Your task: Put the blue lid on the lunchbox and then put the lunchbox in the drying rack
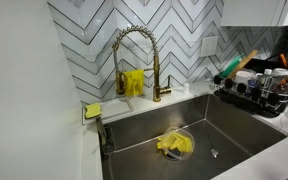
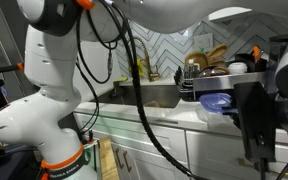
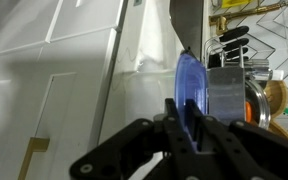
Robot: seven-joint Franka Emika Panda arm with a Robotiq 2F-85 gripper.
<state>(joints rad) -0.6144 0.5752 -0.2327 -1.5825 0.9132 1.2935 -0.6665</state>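
My gripper (image 3: 183,103) is shut on the edge of the blue lid (image 3: 189,75), which stands on edge between the fingers. In an exterior view the blue lid (image 2: 216,102) hangs in front of the counter, with the gripper (image 2: 246,112) beside it. The grey metal side of the drying rack sits right behind the lid in the wrist view. The black wire drying rack (image 1: 256,97) stands to the right of the sink, full of dishes, and also shows in the wrist view (image 3: 239,50). The gripper is out of view in the exterior view of the sink.
A gold faucet (image 1: 136,55) arches over the steel sink (image 1: 224,125). A clear dish with something yellow (image 1: 174,144) lies in the sink. A yellow sponge (image 1: 92,110) sits at the sink's corner. White cabinet doors (image 3: 54,90) fill the left of the wrist view.
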